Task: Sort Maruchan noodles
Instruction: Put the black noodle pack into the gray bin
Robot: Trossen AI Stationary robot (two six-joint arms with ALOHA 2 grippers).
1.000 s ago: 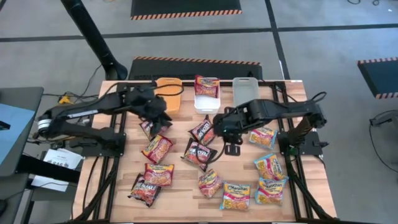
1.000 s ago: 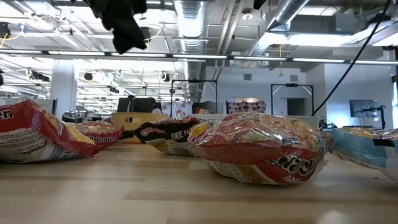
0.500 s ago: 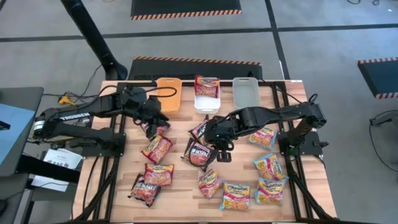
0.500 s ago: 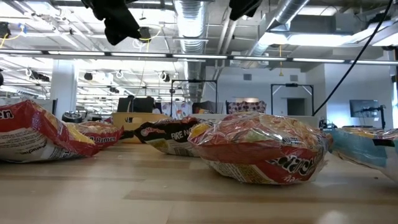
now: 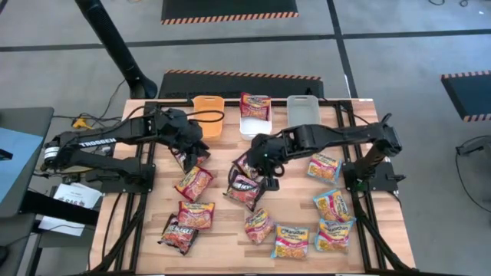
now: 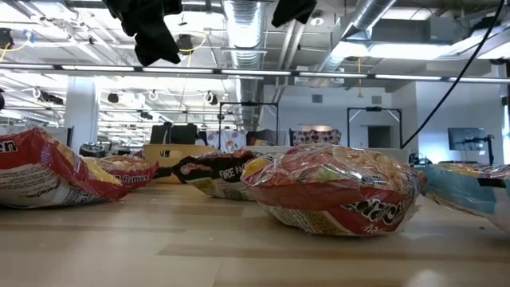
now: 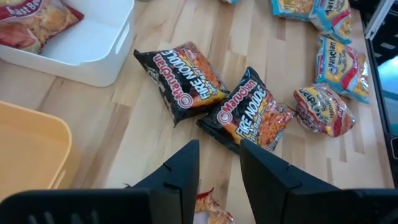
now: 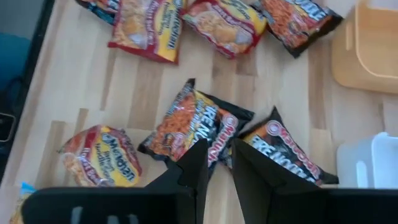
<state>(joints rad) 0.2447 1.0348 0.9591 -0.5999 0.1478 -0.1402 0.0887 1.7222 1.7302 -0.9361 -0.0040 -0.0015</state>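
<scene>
Right gripper shifted leftward over the two dark packets; sorting barely begun.

Over the past second the right gripper point(image 5: 265, 159), fingers slightly parted and empty, moved from mid-tabletop to above the dark Fire Noodle packets point(image 8: 205, 127); the left gripper point(image 5: 192, 147), likewise narrowly parted and empty, hovered beside the orange bin point(image 5: 207, 115). One red packet point(image 5: 255, 106) lay in the white bin point(image 5: 254, 129); the grey bin point(image 5: 303, 112) held none; remaining Maruchan noodles point(image 5: 195, 182) lay scattered on the tabletop point(image 5: 222, 238).

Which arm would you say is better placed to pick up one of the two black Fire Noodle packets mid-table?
The right: its gripper hangs directly over the pair of black packets, fingers open. The left gripper sits over another black packet near the orange bin.
</scene>
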